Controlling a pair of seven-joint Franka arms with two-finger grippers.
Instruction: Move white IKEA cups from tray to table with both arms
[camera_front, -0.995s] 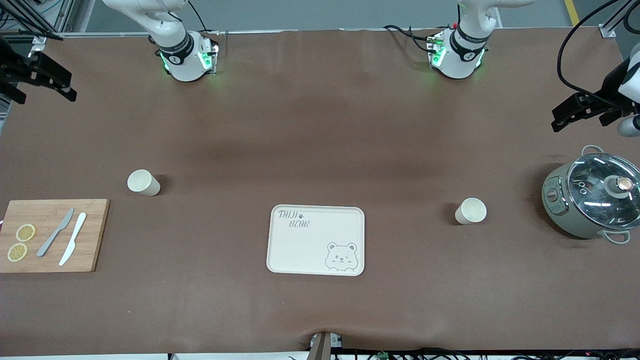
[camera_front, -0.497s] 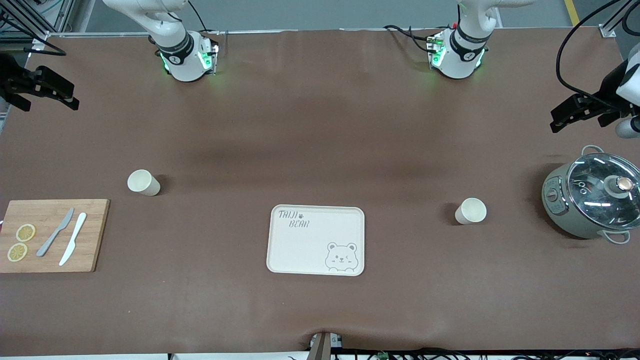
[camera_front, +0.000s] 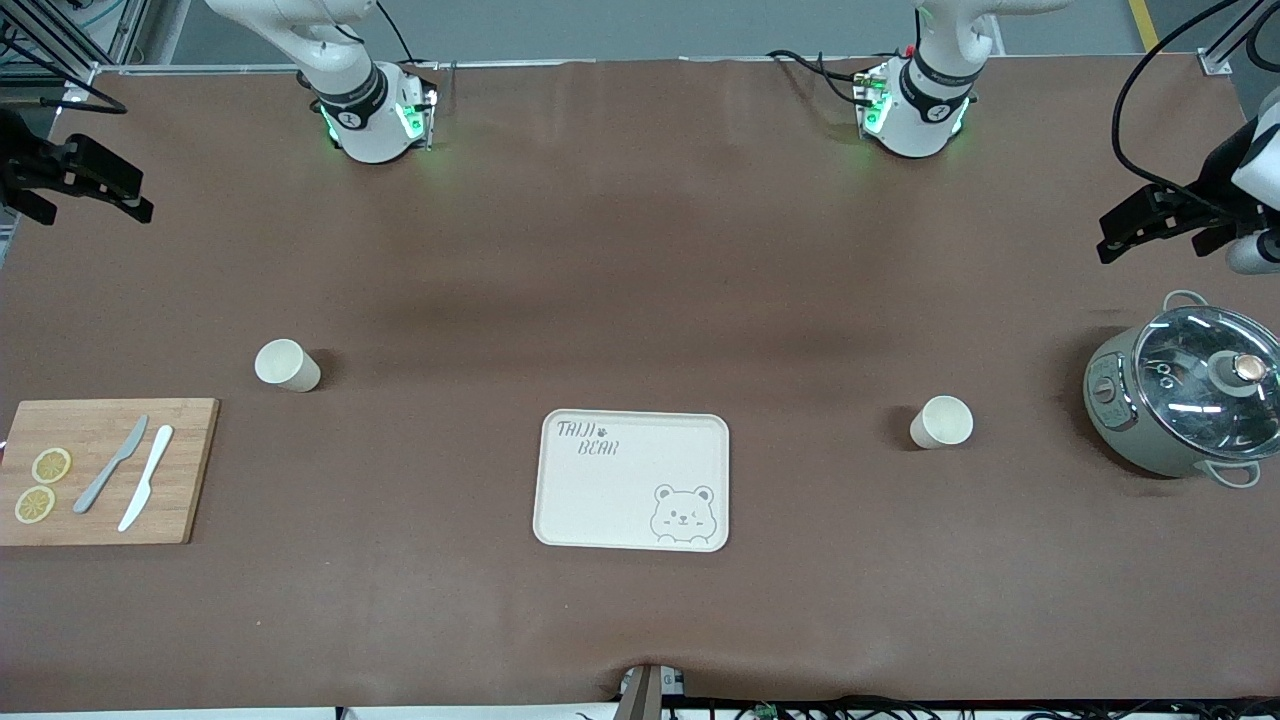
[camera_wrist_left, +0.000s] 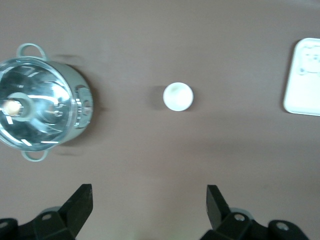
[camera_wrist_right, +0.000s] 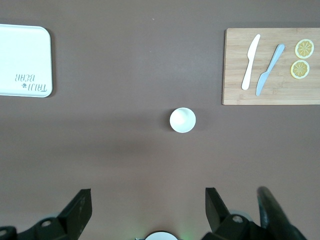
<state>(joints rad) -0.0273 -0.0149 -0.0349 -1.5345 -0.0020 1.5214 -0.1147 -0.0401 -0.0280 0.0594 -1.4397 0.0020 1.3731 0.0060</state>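
Note:
Two white IKEA cups stand upright on the brown table. One cup (camera_front: 287, 365) (camera_wrist_right: 182, 120) is toward the right arm's end, the other cup (camera_front: 941, 422) (camera_wrist_left: 178, 96) toward the left arm's end. Between them lies the cream bear-printed tray (camera_front: 632, 481), with nothing on it. My right gripper (camera_front: 98, 212) (camera_wrist_right: 147, 200) hangs high over the table's edge at its end, open and holding nothing. High over the table close to the pot, my left gripper (camera_front: 1152, 248) (camera_wrist_left: 148, 200) is also open with nothing in it. Neither gripper touches a cup.
A wooden cutting board (camera_front: 185, 470) (camera_wrist_right: 235, 75) with two knives and two lemon slices lies at the right arm's end, nearer the front camera than that cup. A grey pot with a glass lid (camera_front: 1185, 390) (camera_wrist_left: 42, 110) stands at the left arm's end.
Both grippers have shifted slightly in the air. The cups and the tray have not moved.

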